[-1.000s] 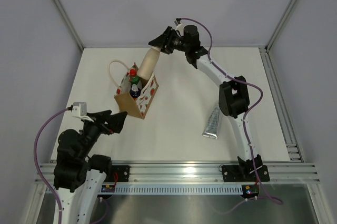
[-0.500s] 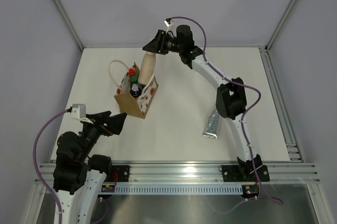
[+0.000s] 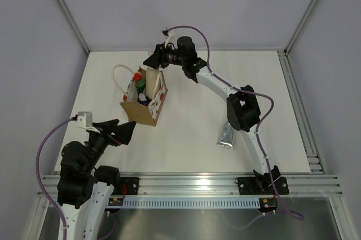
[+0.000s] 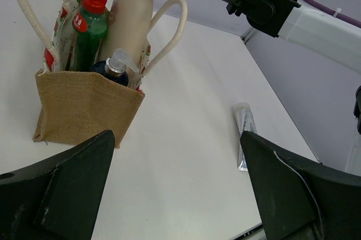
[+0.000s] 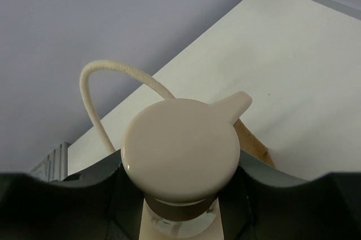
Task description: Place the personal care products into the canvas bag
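1. Right gripper (image 3: pixel 154 61) has swung left since a second ago, and the beige bottle (image 4: pixel 130 21) it is carrying has gone from leaning over the bag rim to standing nearly upright inside it. The canvas bag (image 3: pixel 141 110) has nudged slightly left.
2. The bag is standing upright on the tabletop (image 3: pixel 197 99), mouth up. Inside, the green bottle with red cap (image 4: pixel 90 29) is sitting at the left, and a dark bottle with a pale cap (image 4: pixel 115 65) is sitting low at the front. The beige bottle is occupying the right-rear side.
3. Right gripper is clamping the beige bottle just under its cap (image 5: pixel 180 149). The bottle's base is hidden in the bag, so I can't tell if it is touching bottom.
4. Beige bottle's long axis is running near-vertical, cap up, with the cap's tab pointing away from the rope handle (image 5: pixel 93 96).
5. The second rope handle (image 4: pixel 169 31) is arching just beside the bottle's right flank. The green bottle is crowding its left.
6. Silver-grey tube (image 3: pixel 227 136) is lying flat on the tabletop, well apart from the bag and beside the right arm's forearm, long axis running roughly near-to-far.
7. Left gripper (image 3: pixel 125 131) is hanging spread wide near the bag's front corner, gripping nothing.
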